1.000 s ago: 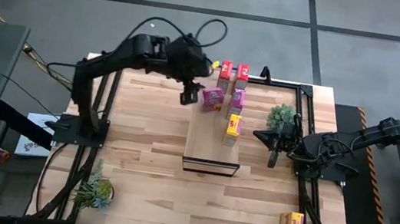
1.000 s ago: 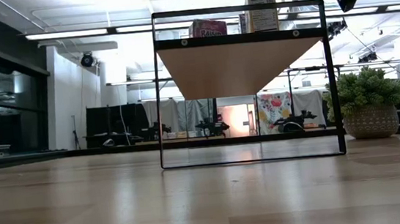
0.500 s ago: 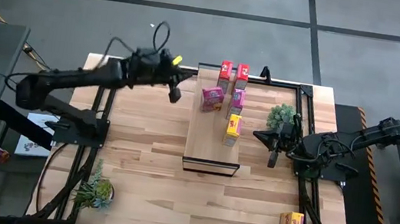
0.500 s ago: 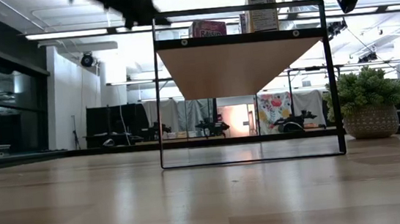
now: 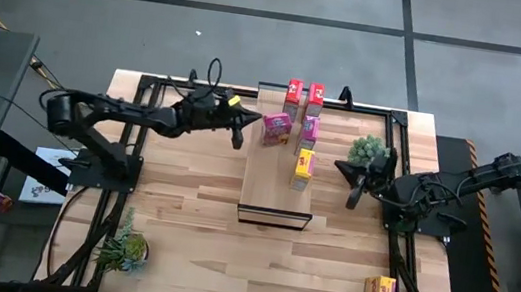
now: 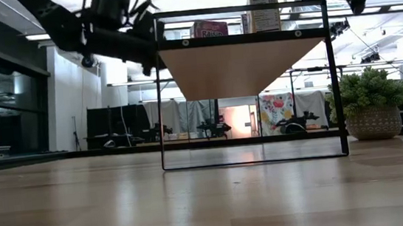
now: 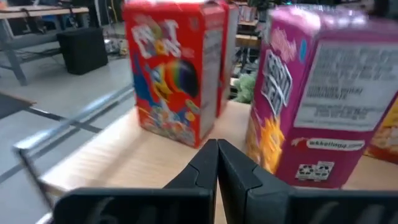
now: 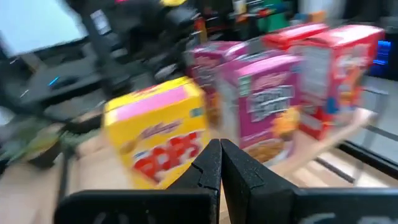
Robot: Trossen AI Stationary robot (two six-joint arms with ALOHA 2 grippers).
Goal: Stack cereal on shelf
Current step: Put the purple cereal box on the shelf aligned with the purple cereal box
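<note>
The shelf (image 5: 276, 183) stands mid-table, a pale plank in a dark frame, seen edge-on in the low view (image 6: 243, 44). On its far half stand two red cereal boxes (image 5: 294, 92) (image 5: 315, 97) and two pink ones (image 5: 277, 126) (image 5: 309, 128), and on its near half a yellow one (image 5: 303, 164). Another yellow box (image 5: 380, 290) lies on the table at the near right. My left gripper (image 5: 237, 137) is shut and empty just left of the shelf, facing a red box (image 7: 168, 68) and a pink box (image 7: 311, 93). My right gripper (image 5: 353, 196) is shut and empty right of the shelf, facing the yellow box (image 8: 158, 140).
A potted green plant (image 5: 369, 152) sits just beyond my right gripper and shows in the low view (image 6: 372, 111). A second plant (image 5: 126, 249) stands at the near left. A dark metal frame (image 5: 397, 255) runs along the table's edges.
My left gripper has shut with nothing in it. The arm sank and stretched out low beside the shelf's left edge. The boxes stand as before.
</note>
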